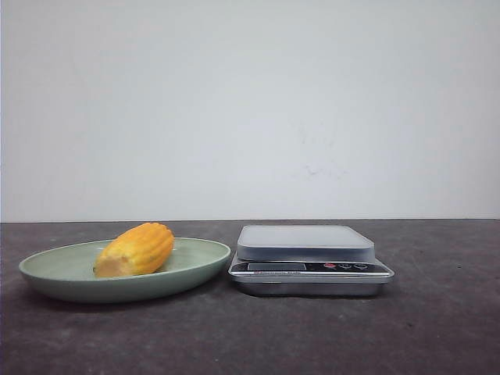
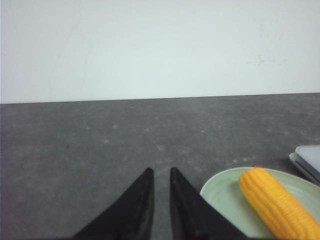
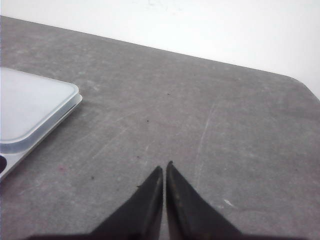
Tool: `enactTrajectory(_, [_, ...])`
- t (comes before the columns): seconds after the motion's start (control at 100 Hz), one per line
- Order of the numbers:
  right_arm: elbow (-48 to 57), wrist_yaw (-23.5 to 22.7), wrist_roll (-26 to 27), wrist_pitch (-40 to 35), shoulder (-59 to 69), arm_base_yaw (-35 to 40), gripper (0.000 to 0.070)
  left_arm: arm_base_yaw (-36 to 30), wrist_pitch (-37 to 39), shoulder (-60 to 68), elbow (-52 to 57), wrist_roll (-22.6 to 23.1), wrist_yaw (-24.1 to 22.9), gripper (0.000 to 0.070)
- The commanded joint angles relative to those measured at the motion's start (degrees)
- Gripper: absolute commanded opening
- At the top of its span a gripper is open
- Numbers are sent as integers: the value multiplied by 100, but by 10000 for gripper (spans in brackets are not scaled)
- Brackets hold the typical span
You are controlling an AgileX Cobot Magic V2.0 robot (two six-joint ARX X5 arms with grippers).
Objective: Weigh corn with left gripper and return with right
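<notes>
The corn (image 1: 137, 248), a stubby yellow-orange cob piece with a paler cut end, lies on a pale green plate (image 1: 47, 275) at the left of the table. In the left wrist view the corn (image 2: 277, 202) lies on the plate (image 2: 222, 192), just beside my left gripper (image 2: 160, 170). That gripper is empty, its black fingers nearly together with only a narrow slit between them. My right gripper (image 3: 164, 166) is shut and empty above bare table, off to one side of the scale (image 3: 30, 105). Neither gripper shows in the front view.
A silver kitchen scale (image 1: 306, 242) with a pale flat platform stands right of the plate, almost touching it; its corner shows in the left wrist view (image 2: 310, 159). The table is dark grey with a white wall behind. The table's far right corner shows in the right wrist view.
</notes>
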Motion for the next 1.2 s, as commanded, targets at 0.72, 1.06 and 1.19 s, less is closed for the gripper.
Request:
enactTrajectory(0.72, [-13,2,-24,61,7,20,3,-48,-411,-15,-597,114,-1062,16])
enactTrajectory(1.06, [-13,2,-24,63,7,20,3,-48,-407,-13,-597,35,-1058,16])
enactTrajectory(1.19, [-13,0,-24,61,7,20,3,-48,-407,-13,-595,35,-1058,16])
